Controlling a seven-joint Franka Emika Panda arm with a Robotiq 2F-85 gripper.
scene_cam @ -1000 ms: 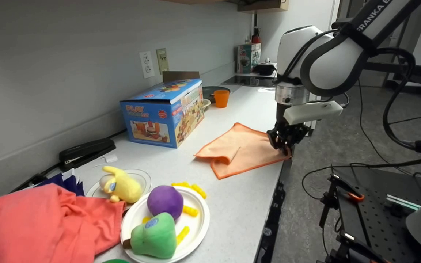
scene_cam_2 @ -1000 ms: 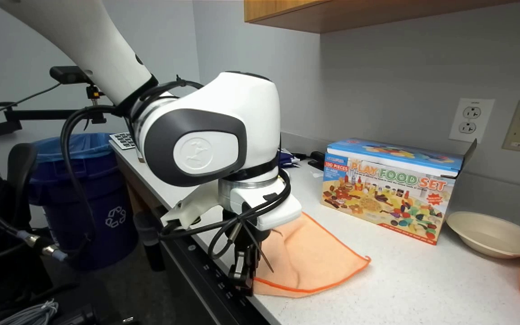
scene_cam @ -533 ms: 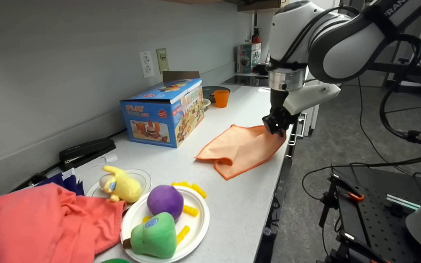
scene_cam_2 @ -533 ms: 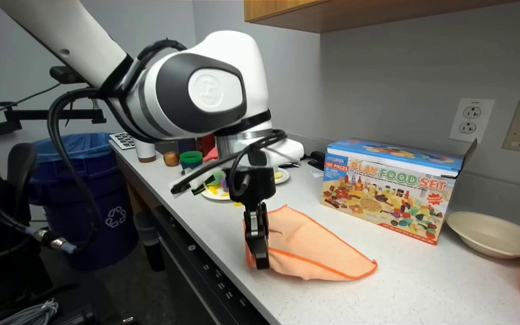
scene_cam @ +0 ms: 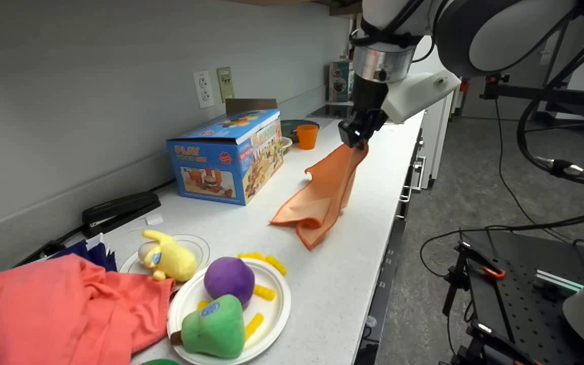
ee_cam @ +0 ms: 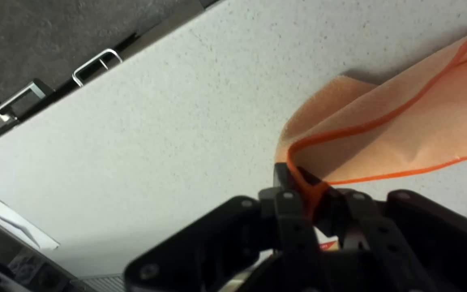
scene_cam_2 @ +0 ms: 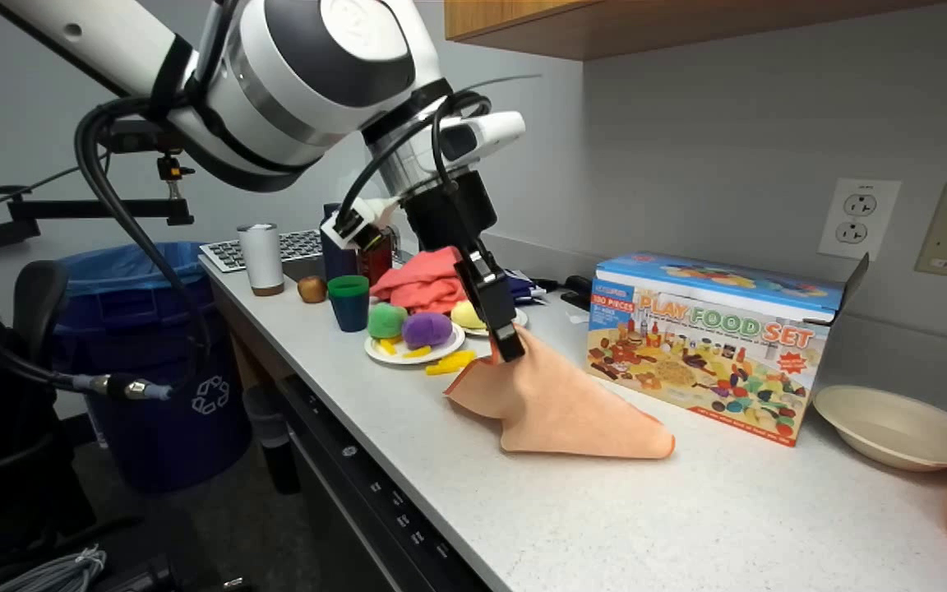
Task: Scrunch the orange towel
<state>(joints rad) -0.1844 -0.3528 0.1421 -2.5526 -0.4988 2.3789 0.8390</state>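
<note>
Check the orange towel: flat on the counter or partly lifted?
Partly lifted: the gripper holds one end up, and the orange towel slopes down in folds to the counter.

in both exterior views the counter [scene_cam_2: 728,510] is bright and the wall [scene_cam: 94,101] duller grey; the floor [scene_cam_2: 223,526] is almost black in an exterior view. in the wrist view, a soft grey shadow lies beside the towel [ee_cam: 412,125] and shade darkens its fold. the gripper [ee_cam: 297,178] there is dark and blurred; the counter's speckle is crisp near the top, softer below.
</note>
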